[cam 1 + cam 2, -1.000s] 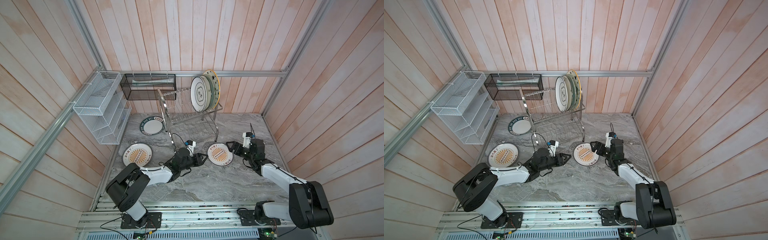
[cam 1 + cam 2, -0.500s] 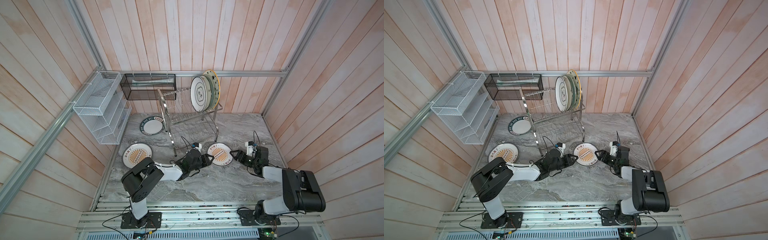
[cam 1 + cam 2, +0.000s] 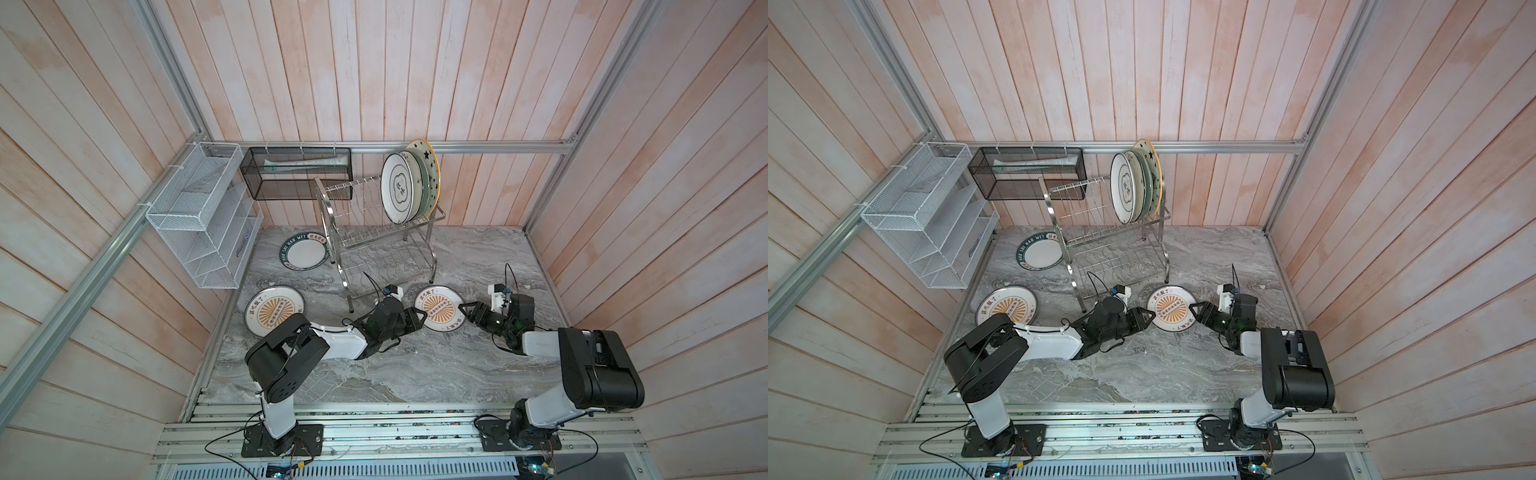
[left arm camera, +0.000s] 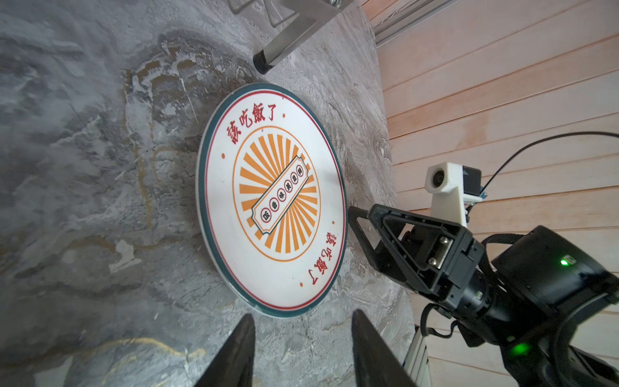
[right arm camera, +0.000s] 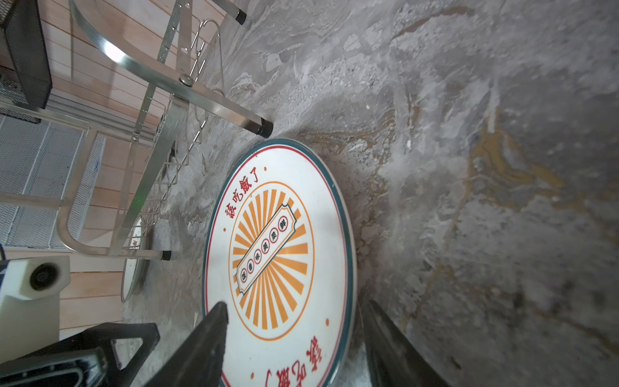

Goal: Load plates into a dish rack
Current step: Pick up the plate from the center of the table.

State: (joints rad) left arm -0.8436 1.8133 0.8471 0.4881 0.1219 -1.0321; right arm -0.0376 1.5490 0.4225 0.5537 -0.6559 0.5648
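Observation:
A white plate with an orange sunburst [image 3: 439, 308] [image 3: 1171, 308] lies flat on the marble table. My right gripper [image 5: 294, 305] [image 3: 463, 309] is open and straddles its rim [image 5: 348, 268], one finger over the face, the other outside the edge. My left gripper [image 4: 303, 316] [image 3: 419, 318] is open and holds nothing, just short of the opposite rim [image 4: 281, 313]. A second sunburst plate [image 3: 274, 311] and a dark-rimmed plate [image 3: 305, 252] lie further left. The dish rack [image 3: 374, 232] holds upright plates [image 3: 397, 187] on its top tier.
A rack foot [image 5: 264, 127] [image 4: 263, 62] stands close to the plate's far edge. A white mesh shelf unit [image 3: 203, 216] and a black mesh basket [image 3: 297, 174] hang on the walls at the back left. Wooden walls close in on three sides.
The left gripper slid right up to the plate. The right arm dropped low and moved in on the plate's rim, its jaws narrowing. The plate has not moved.

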